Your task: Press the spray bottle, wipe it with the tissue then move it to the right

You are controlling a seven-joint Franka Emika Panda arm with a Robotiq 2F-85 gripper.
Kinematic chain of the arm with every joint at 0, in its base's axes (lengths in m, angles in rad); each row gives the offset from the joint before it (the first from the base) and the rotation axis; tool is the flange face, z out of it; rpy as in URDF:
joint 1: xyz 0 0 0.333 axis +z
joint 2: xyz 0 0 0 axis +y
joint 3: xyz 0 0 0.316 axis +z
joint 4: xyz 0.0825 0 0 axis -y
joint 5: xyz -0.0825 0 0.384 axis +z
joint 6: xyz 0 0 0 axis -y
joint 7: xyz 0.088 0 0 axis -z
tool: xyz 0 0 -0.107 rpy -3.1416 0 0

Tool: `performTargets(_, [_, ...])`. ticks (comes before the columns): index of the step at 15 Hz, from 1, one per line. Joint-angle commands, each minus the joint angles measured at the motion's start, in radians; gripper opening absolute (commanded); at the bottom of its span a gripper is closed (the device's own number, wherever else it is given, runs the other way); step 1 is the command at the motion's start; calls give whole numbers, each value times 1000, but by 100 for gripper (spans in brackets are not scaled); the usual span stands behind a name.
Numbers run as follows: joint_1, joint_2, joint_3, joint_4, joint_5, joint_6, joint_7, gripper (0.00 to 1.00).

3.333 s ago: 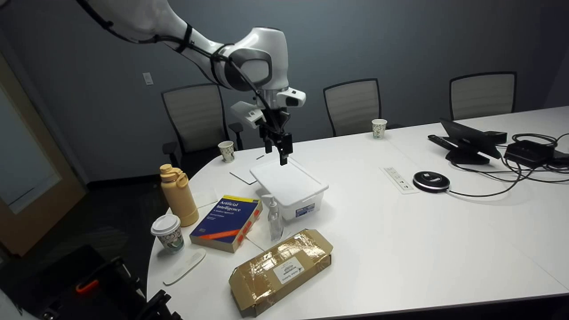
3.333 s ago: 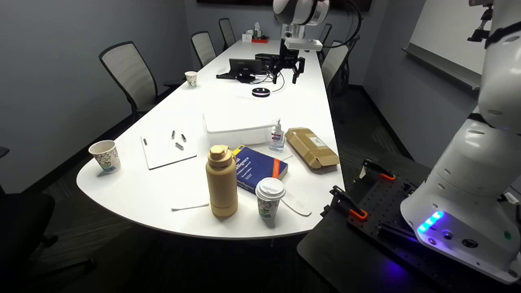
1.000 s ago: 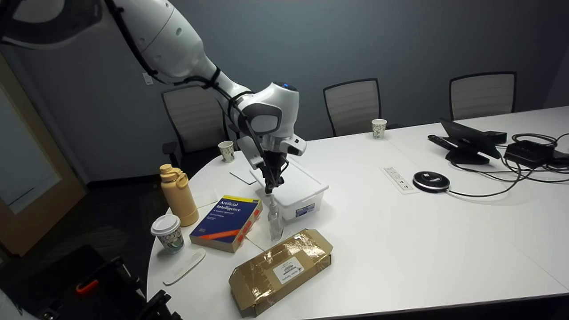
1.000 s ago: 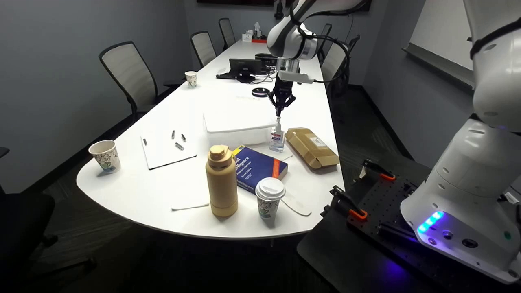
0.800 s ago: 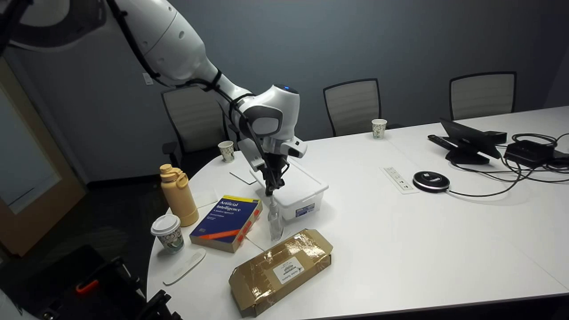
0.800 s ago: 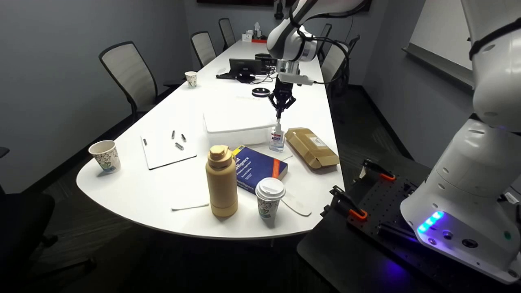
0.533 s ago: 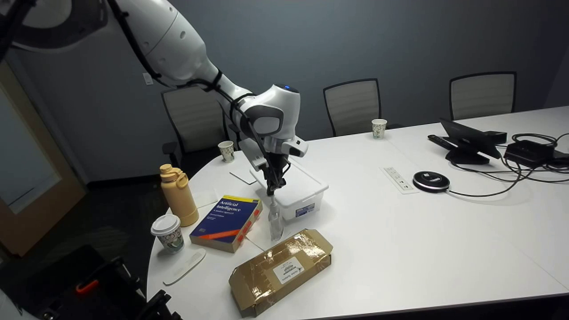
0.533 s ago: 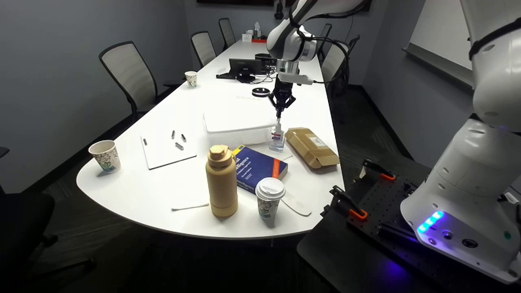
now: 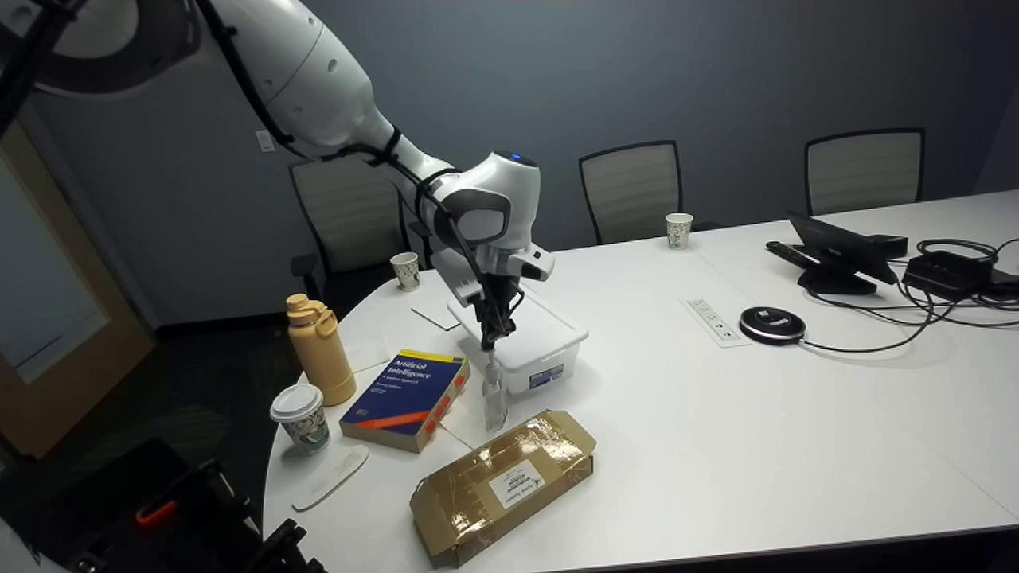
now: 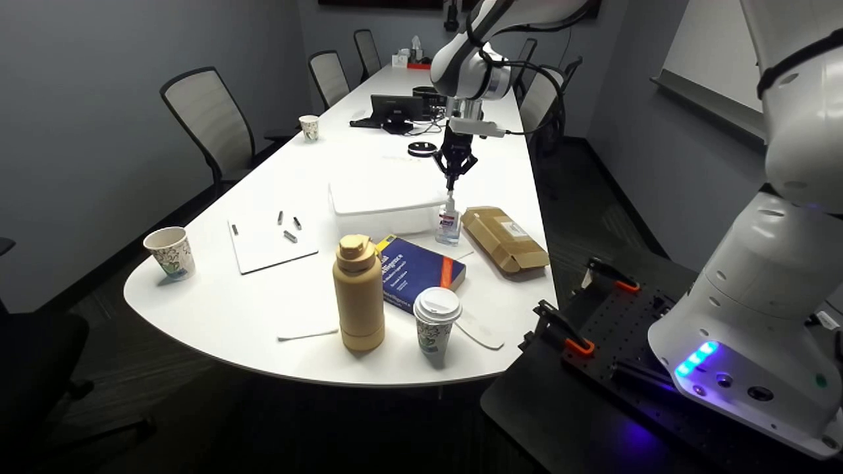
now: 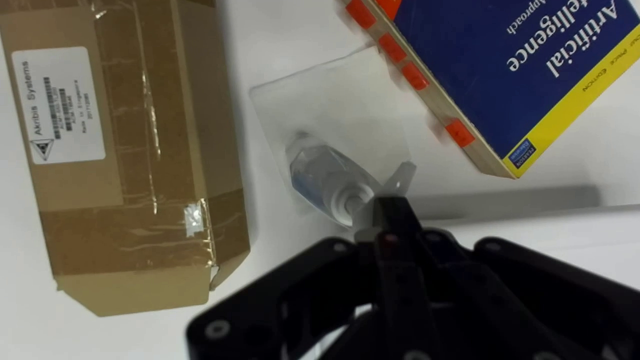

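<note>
The spray bottle (image 9: 494, 407) is a clear pump bottle standing upright on the table. Over its pump head my gripper (image 9: 488, 345) points downward, fingers together, tips touching or almost touching the top. In the wrist view the dark fingertips (image 11: 398, 207) cover much of the pump head, while the nozzle (image 11: 402, 175) pokes out beyond them. Nothing shows between the fingers. Below the bottle (image 11: 330, 177) lies a thin pale square sheet (image 11: 345, 95); whether this is the tissue I cannot tell. At the far table end a white tissue (image 10: 416, 43) sticks up from a holder.
A lidded plastic bin (image 9: 549, 330) stands right beside the bottle. Close by are a cardboard box (image 9: 517, 469) and a thick blue book (image 9: 406, 390). A tan bottle (image 10: 359, 296), a lidded paper cup (image 10: 435, 329) and a white board (image 10: 263, 253) with markers are farther off.
Over the longer span my gripper has come down from above the bin, its fingers closing, to the pump head. In the last second it and the bottle's top have shifted only slightly rightward.
</note>
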Motion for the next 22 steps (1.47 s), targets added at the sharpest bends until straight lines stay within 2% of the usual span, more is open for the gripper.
performTargets(1, [2,56,-5,33,-13,-3,10,0])
performTargets(10, [-7,92,10,58,2,-50,-4,0])
performTargets(22, [40,46,-4,91,-53,-78,26,0])
